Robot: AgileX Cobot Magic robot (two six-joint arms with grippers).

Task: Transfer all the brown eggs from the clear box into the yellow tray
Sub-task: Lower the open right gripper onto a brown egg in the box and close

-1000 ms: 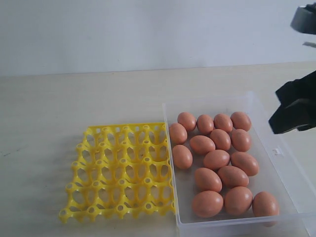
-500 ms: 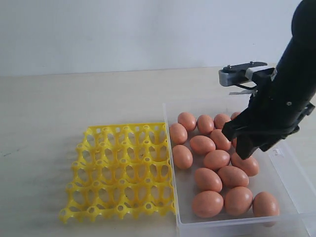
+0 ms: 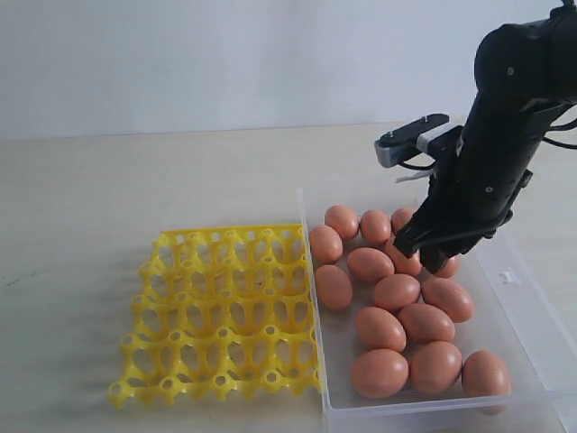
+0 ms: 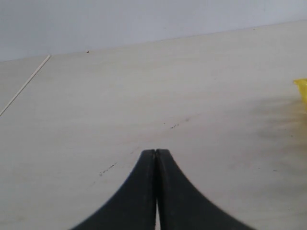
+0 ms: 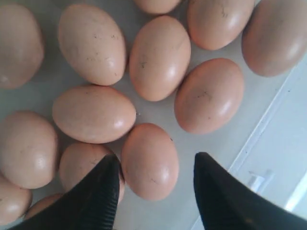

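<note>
Pale tabletop [image 3: 135, 180] before you: one yellow tray [image 3: 219, 236], one clear box [image 3: 532, 316] holding sixteen brown eggs [image 3: 380, 373]; right gripper [image 5: 156, 162] spread over them, left gripper [image 4: 155, 153] pressed together.

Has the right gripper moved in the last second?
Yes: the right gripper came leftward from beside the clear box's right wall to above the brown eggs.

Pale wood-grain tabletop [image 3: 108, 180] — broad, matte, softly lit — against a plain bluish-white wall [image 3: 225, 54] behind.
</note>
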